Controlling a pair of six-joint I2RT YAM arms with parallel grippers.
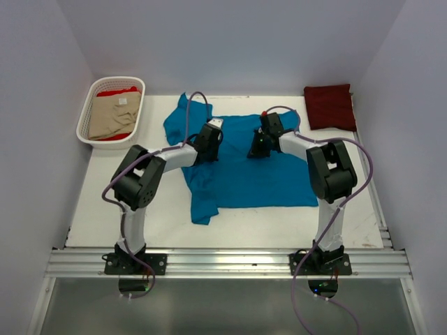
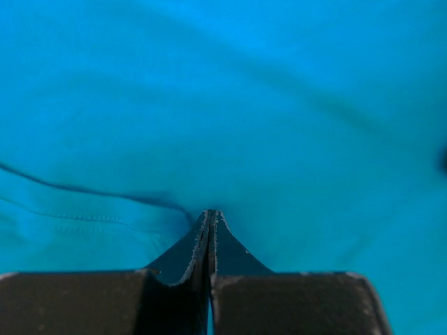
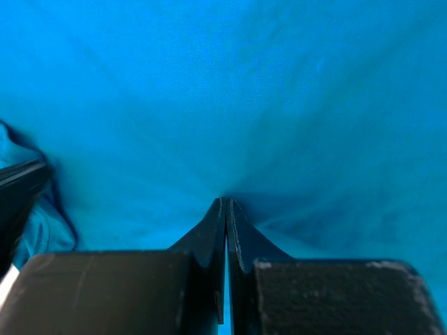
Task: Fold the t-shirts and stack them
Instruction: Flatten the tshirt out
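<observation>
The teal-blue t-shirt (image 1: 244, 171) lies spread on the table's middle, a sleeve bunched at the far left. My left gripper (image 1: 207, 148) is shut on the teal-blue t-shirt (image 2: 230, 105) near its left upper part, the cloth pinched between the fingertips (image 2: 218, 230). My right gripper (image 1: 257, 148) is shut on the same shirt (image 3: 230, 91) near its upper middle, cloth puckered at the fingertips (image 3: 234, 216). The dark maroon t-shirt (image 1: 329, 106) lies folded at the far right. The beige t-shirt (image 1: 112, 117) lies over the bright red t-shirt (image 1: 115, 91) in the basket.
A white slotted plastic basket (image 1: 89, 105) stands at the far left. The table is white with walls on three sides and a metal rail (image 1: 223, 262) along the near edge. Cables loop over both arms.
</observation>
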